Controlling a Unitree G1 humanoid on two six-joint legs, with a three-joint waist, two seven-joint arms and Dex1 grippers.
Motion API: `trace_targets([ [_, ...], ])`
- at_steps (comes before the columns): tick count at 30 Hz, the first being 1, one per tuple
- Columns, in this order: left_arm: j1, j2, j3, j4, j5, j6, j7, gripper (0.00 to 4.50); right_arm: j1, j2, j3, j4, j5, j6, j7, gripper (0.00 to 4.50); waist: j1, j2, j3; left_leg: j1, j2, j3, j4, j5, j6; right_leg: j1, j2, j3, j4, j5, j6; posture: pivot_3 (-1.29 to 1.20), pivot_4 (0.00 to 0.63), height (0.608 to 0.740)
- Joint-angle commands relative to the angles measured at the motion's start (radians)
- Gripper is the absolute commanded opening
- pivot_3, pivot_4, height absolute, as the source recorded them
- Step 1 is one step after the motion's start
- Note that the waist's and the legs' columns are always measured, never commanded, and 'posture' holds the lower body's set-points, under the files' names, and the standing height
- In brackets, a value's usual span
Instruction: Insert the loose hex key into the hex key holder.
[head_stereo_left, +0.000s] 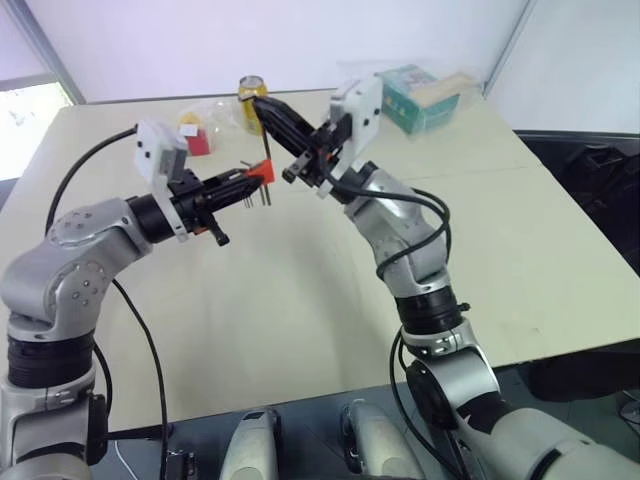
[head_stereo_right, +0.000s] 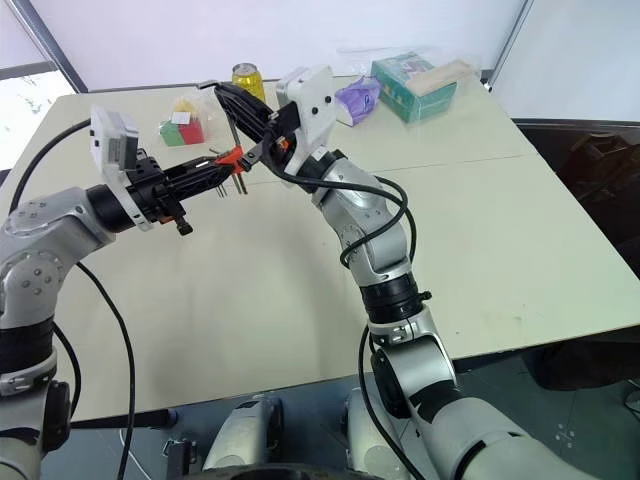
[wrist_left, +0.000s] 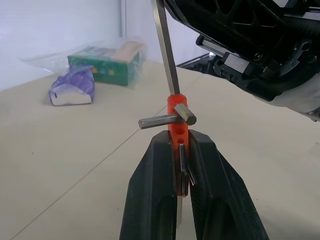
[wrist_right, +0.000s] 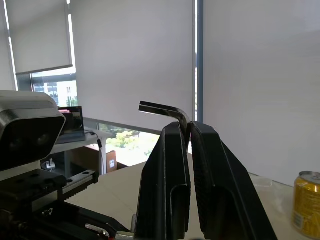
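I see the broad beige matte table (head_stereo_left: 300, 300) under both arms. At its far edge lie a green cardboard box in clear wrap (head_stereo_left: 425, 98), a purple crinkled packet (head_stereo_right: 357, 98), a yellow drinks can (head_stereo_right: 246, 80) and red-and-green toy blocks (head_stereo_right: 182, 128).

My left gripper (wrist_left: 182, 150) is clamped tight on the small red-orange plastic hex key holder (wrist_left: 177, 117), held in the air above the table; short steel keys stick out of the block sideways.

My right gripper (wrist_right: 189, 131) is pinched on the thin dark L-shaped loose hex key (wrist_right: 162, 110), just under its bend. From the left wrist I see its long straight shaft (wrist_left: 165, 47) coming down to meet the holder's top end. The right wrist view gives me what the head views blur: the short bent end jutting sideways above the fingertips.
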Motion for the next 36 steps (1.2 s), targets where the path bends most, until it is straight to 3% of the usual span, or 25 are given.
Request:
trace_targets([
  [1, -0.027, 0.002, 0.02, -0.033, -0.015, -0.004, 0.003, 0.0, -0.014, 0.011, 0.001, -0.01, -0.005, -0.024, -0.003, 0.04, 0.0, 0.0, 0.0, 0.0, 0.0, 0.0, 0.0, 0.0, 0.0, 0.0, 0.0, 0.0, 0.0, 0.0, 0.0, 0.0, 0.15, 0.74],
  [36, -0.039, -0.004, 0.012, -0.021, -0.013, 0.0, 0.006, 0.0, -0.031, 0.049, 0.025, -0.102, 0.027, 0.005, 0.002, 0.04, 0.0, 0.0, 0.0, 0.0, 0.0, 0.0, 0.0, 0.0, 0.0, 0.0, 0.0, 0.0, 0.0, 0.0, 0.0, 0.0, 0.15, 0.74],
])
